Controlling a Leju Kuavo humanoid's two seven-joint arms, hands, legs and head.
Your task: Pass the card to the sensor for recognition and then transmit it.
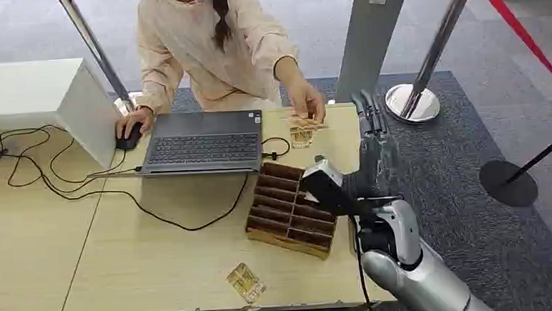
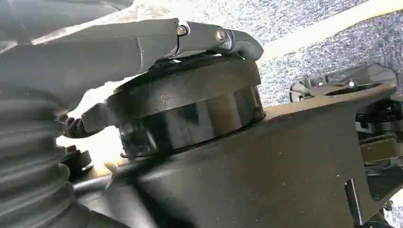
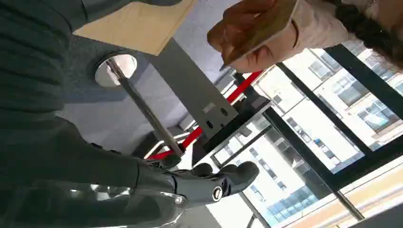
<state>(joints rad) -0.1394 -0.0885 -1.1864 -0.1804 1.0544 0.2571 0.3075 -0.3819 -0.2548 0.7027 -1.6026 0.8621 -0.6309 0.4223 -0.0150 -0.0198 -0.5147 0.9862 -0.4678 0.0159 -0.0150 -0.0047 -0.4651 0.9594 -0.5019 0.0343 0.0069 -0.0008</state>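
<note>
Reaching past the far right edge of the table, my right hand stands with its fingers straight up and apart, holding nothing that I can see; the right wrist view agrees, the dark fingers loosely extended and bare. The card sits in the person's hand, just beside my fingers and over the far table edge, which I judge is the handover end of the job: the hand is raised there to meet them across the desk. A second card lies flat near the front edge, apart from the wooden slotted tray beside the laptop. My left hand shows as grey casing close to the lens, and I cannot tell how its fingers lie.
</note>
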